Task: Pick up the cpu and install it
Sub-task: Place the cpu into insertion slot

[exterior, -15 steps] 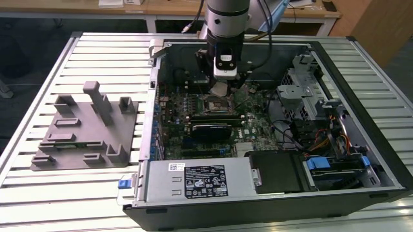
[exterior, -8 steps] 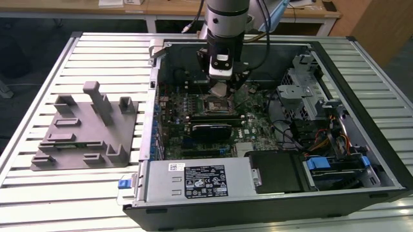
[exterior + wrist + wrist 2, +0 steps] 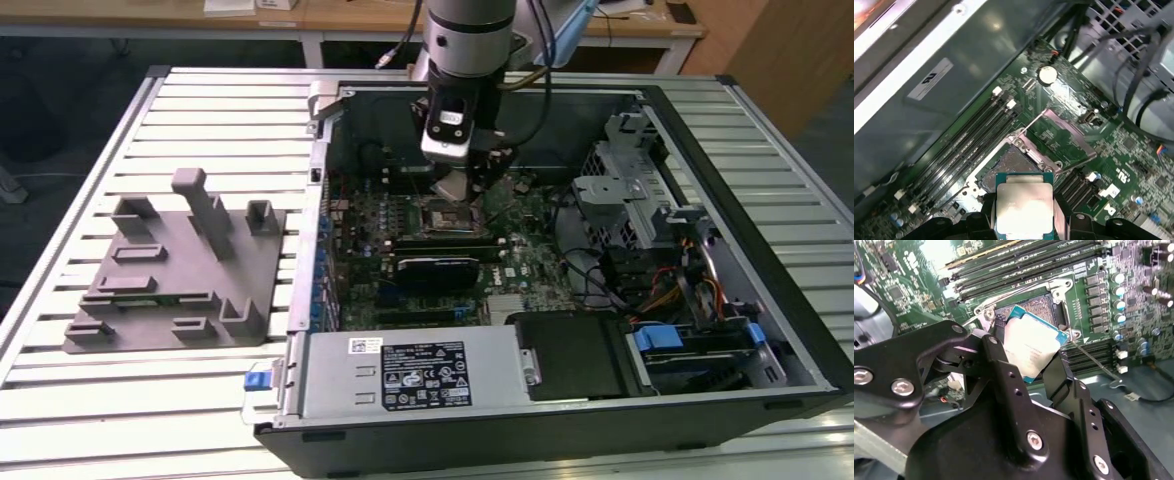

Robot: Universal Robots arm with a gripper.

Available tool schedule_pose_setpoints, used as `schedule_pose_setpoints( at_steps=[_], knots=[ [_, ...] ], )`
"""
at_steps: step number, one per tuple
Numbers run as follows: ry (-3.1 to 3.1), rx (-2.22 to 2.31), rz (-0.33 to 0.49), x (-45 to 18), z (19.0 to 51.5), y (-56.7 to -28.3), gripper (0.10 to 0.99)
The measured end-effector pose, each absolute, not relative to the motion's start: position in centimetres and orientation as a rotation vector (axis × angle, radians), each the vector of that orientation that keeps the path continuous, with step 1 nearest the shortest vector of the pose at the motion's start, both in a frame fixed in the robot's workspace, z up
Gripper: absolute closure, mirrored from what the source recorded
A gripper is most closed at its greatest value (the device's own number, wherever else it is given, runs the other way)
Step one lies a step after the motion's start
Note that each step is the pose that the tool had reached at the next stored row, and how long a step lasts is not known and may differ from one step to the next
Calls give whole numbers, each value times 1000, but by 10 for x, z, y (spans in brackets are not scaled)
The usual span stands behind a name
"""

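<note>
The cpu (image 3: 1030, 347) is a flat square chip with a pale silver top and a teal edge. My gripper (image 3: 1026, 357) is shut on it, one black finger (image 3: 1004, 370) on each side. The first wrist view has the cpu (image 3: 1024, 207) hanging just above the open motherboard socket (image 3: 1009, 167), whose metal lid (image 3: 1066, 135) is flipped back. The second wrist view has the socket (image 3: 1036, 305) right behind the chip. In the exterior view my gripper (image 3: 461, 185) hangs inside the open computer case, a little above the silver-framed socket (image 3: 437, 215).
The computer case (image 3: 747, 400) lies open on a slatted metal table (image 3: 200, 100). Memory slots (image 3: 969, 140) run beside the socket. Cables and a drive cage (image 3: 641, 190) fill the exterior view's right. A grey fixture (image 3: 174, 270) sits on the table at the exterior view's left.
</note>
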State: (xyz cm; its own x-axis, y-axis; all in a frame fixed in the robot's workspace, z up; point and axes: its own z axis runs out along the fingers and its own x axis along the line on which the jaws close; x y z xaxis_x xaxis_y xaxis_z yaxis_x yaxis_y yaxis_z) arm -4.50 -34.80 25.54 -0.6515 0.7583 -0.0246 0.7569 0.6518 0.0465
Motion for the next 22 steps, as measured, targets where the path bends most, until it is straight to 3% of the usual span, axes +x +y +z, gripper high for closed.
schedule_pose_setpoints(
  at_steps=[22],
  knots=[
    [2571, 1724, 38, -45, 255, -348, 545]
  ],
)
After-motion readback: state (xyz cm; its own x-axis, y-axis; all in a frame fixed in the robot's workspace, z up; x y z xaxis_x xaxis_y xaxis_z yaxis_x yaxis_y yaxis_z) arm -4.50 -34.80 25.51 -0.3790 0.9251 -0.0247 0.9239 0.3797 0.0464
